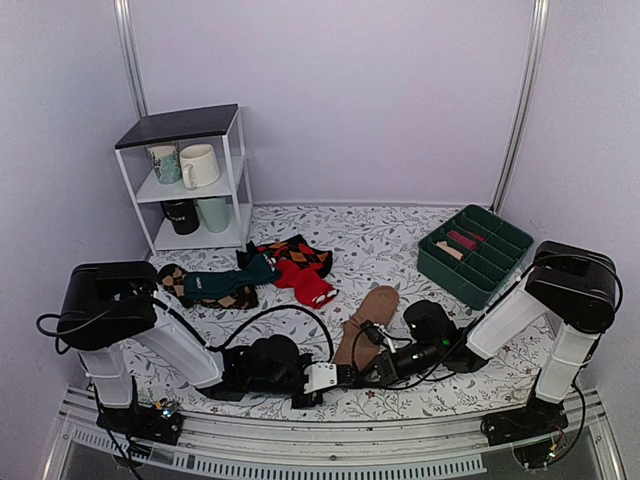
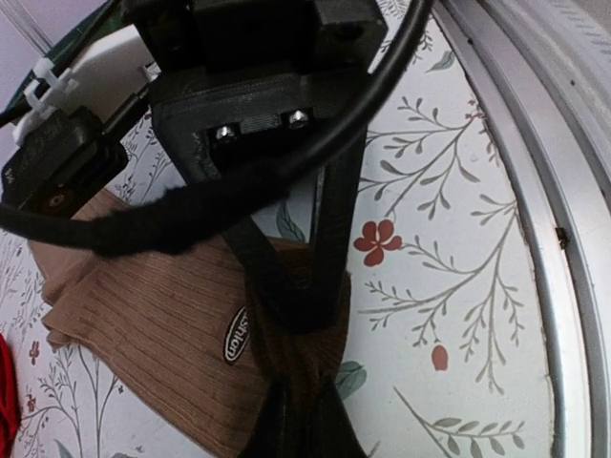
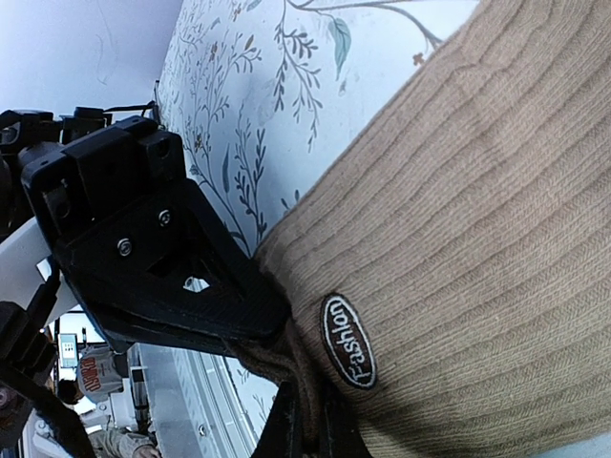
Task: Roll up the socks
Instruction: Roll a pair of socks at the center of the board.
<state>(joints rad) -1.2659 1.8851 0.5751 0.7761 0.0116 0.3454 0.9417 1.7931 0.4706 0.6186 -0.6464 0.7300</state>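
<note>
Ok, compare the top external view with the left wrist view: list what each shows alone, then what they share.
Only top external: the shelf with mugs, the green tray, the red sock, and the teal and argyle socks.
Only left wrist: the oval label on the tan socks.
Shared: the tan socks, the floral table cover, and the left gripper and right gripper meeting at the socks' near end.

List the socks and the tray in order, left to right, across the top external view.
Teal sock → red sock → tan socks → green tray. The argyle socks overlap the teal and red ones, so they are left out.
</note>
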